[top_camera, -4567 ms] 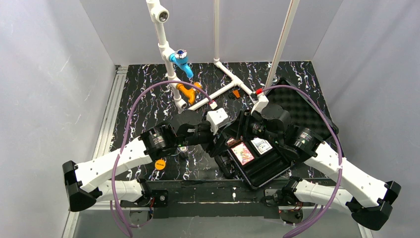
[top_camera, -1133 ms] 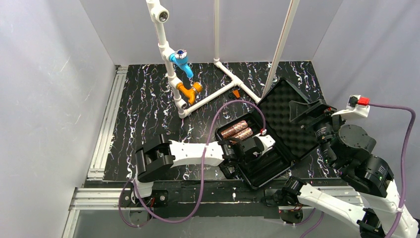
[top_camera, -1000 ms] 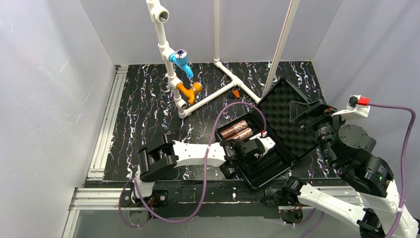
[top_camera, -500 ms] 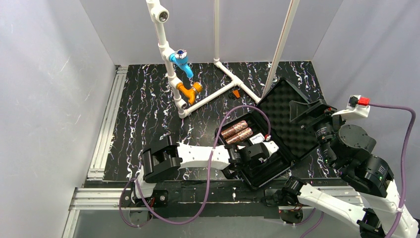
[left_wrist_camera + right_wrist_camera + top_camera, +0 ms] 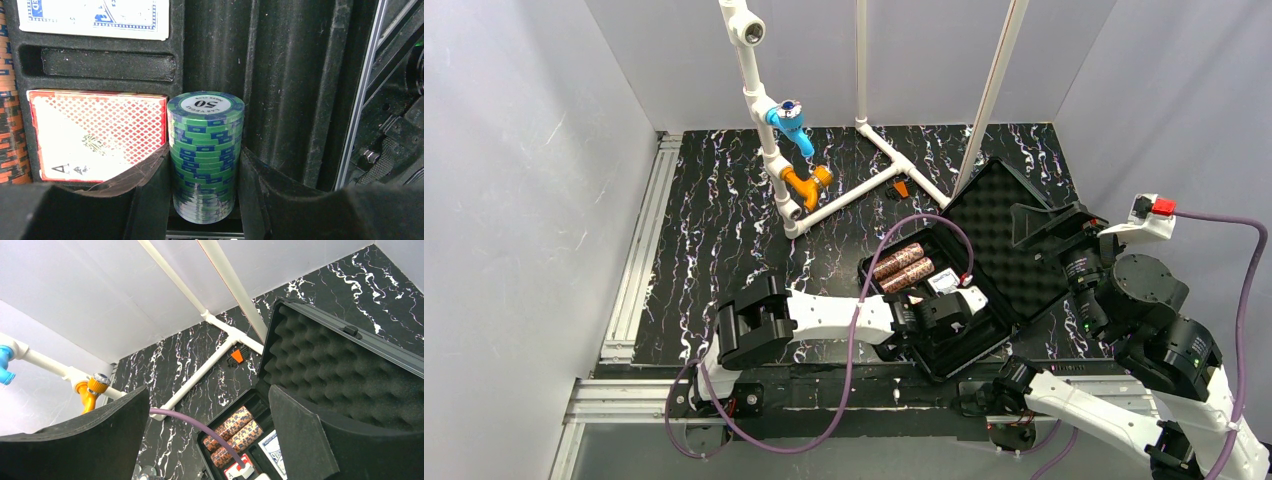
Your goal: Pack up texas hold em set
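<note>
The black case (image 5: pixel 990 340) lies open, its bumpy foam lid (image 5: pixel 1024 250) leaning back to the right. My left gripper (image 5: pixel 939 318) reaches into the tray. In the left wrist view the left gripper (image 5: pixel 204 160) is shut on a green chip roll (image 5: pixel 206 125), held beside the red card deck (image 5: pixel 95 132) and over the ribbed chip channels (image 5: pixel 280 85). A blue card deck (image 5: pixel 95 17) lies farther on. Two red-brown chip rolls (image 5: pixel 902 267) fill the tray's far corner. My right gripper (image 5: pixel 1049 225) hangs open above the lid, holding nothing; the right wrist view looks down on the red-brown chip rolls (image 5: pixel 232 432).
A white pipe frame (image 5: pixel 844 200) with blue (image 5: pixel 790 125) and orange (image 5: pixel 804 185) fittings stands behind the case on the marbled black table. My left arm's purple cable (image 5: pixel 924 222) arches over the tray. A metal rail (image 5: pixel 639 250) runs along the left side.
My left gripper has slid a little toward the near right inside the tray, with the green chip roll still in it. The right arm has barely moved.
</note>
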